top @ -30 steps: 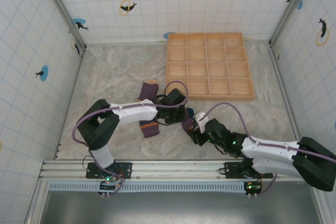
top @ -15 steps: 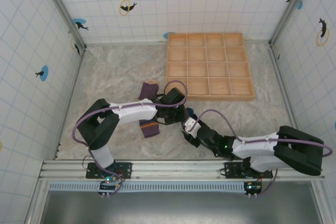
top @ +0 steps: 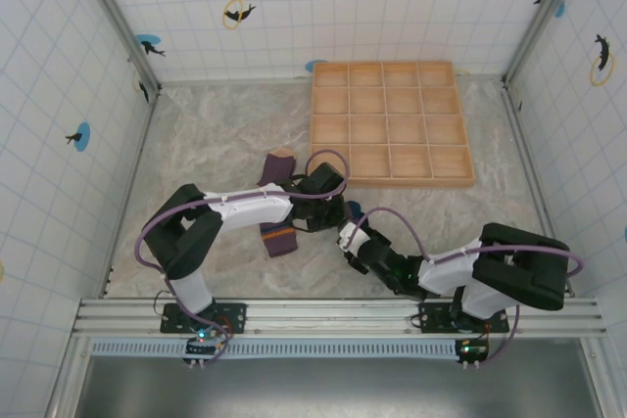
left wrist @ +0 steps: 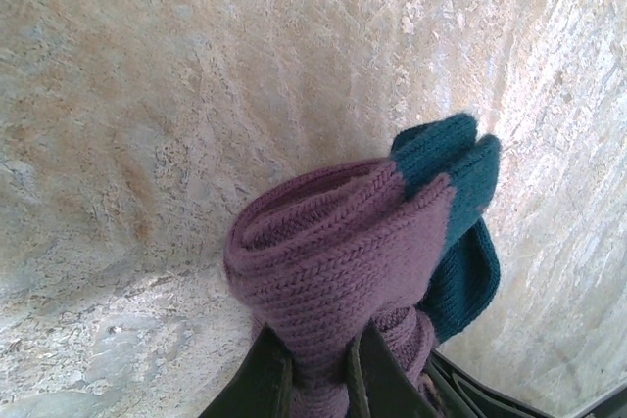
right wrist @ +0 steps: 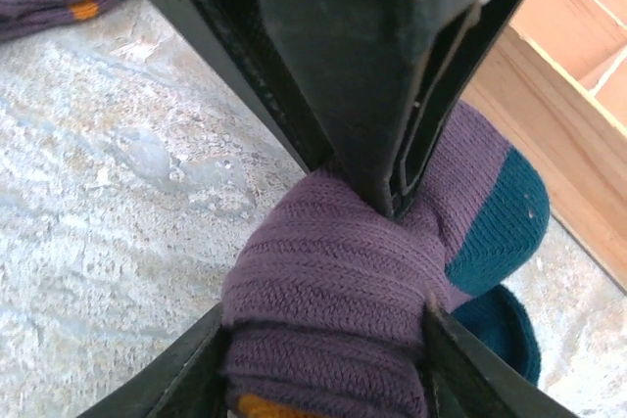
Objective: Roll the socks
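A rolled purple sock [left wrist: 333,252] with a teal cuff [left wrist: 451,173] is pinched at its lower end by my left gripper [left wrist: 315,379], which is shut on it. In the right wrist view the same roll [right wrist: 333,271] sits between the fingers of my right gripper [right wrist: 325,345]. Both fingers press its sides, and the left gripper's black body comes down onto it from above. In the top view the two grippers, left [top: 333,210] and right [top: 350,237], meet at the table's middle front. A second purple sock [top: 279,240] with an orange stripe lies flat to their left.
Another purple piece of sock with a tan end [top: 276,168] lies behind the left arm. A wooden tray of square compartments [top: 390,122] stands at the back right, its edge [right wrist: 578,36] close to the roll. Tiled walls enclose the table.
The right arm has folded in towards its base while its gripper stayed at the roll. Its jaws have narrowed onto the roll. The left gripper has held still.
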